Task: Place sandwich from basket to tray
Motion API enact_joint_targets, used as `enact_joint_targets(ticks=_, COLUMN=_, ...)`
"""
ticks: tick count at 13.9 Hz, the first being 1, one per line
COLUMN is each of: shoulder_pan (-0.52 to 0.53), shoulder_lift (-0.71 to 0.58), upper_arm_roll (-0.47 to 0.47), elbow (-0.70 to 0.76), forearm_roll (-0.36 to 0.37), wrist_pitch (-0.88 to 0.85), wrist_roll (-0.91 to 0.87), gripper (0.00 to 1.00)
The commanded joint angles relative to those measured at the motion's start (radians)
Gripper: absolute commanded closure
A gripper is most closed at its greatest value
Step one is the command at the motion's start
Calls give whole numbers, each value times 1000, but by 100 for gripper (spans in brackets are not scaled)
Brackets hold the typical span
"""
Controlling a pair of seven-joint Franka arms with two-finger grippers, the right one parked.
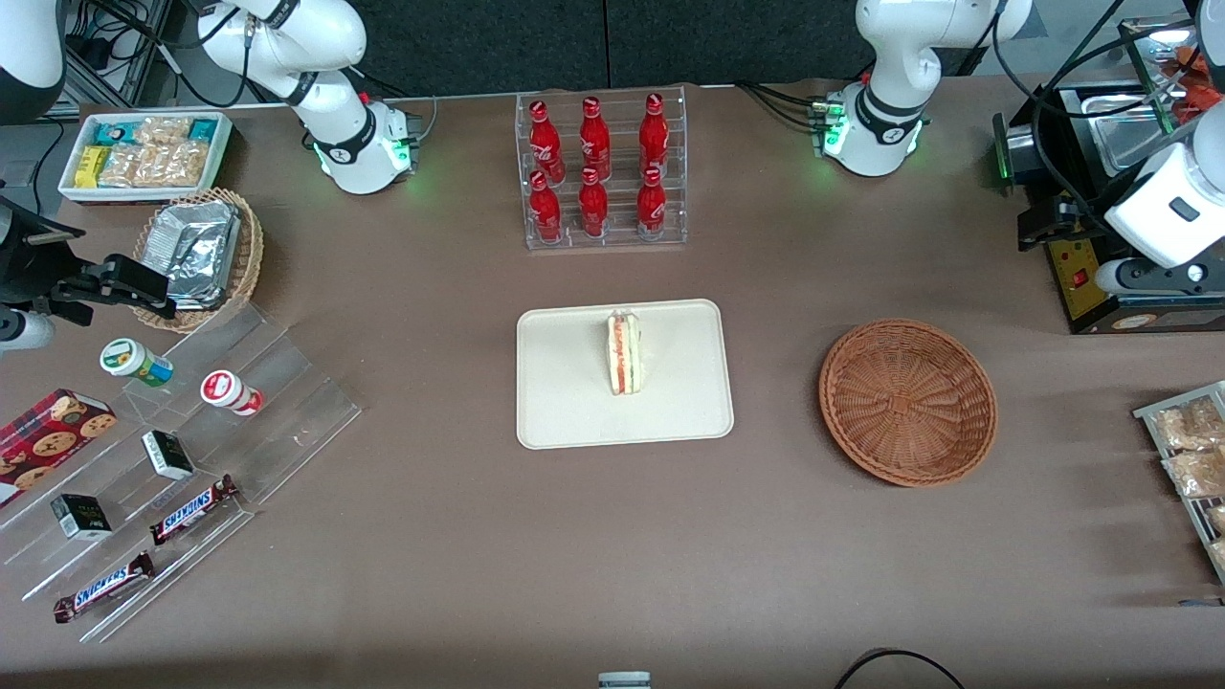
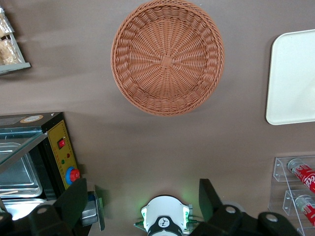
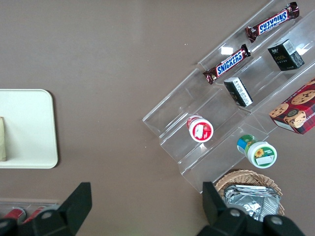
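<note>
The sandwich stands on its edge on the cream tray, near the tray's middle, with its red-pink stripe showing. A sliver of it also shows in the right wrist view. The reddish-brown basket is empty and sits beside the tray, toward the working arm's end. My left gripper hangs high by the black appliance, farther from the front camera than the basket and well apart from it. In the left wrist view the gripper is open and empty, with the basket and a tray corner in sight.
A clear rack of red bottles stands farther from the front camera than the tray. A black appliance with a yellow panel and a rack of snack bags lie at the working arm's end. A stepped acrylic shelf lies toward the parked arm's end.
</note>
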Motion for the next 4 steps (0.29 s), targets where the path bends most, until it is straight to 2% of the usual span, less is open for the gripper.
enact_joint_targets(ticks=1, shoulder_pan=38, shoulder_lift=-13, upper_arm_roll=-18, elbow=13, forearm_roll=-8, wrist_pitch=-7, wrist_roll=19, gripper=0)
enact_joint_targets(ticks=4, shoulder_pan=40, shoulder_lift=-7, upper_arm_roll=-17, elbow=37, forearm_roll=-8, wrist_pitch=-39, wrist_roll=22, gripper=0)
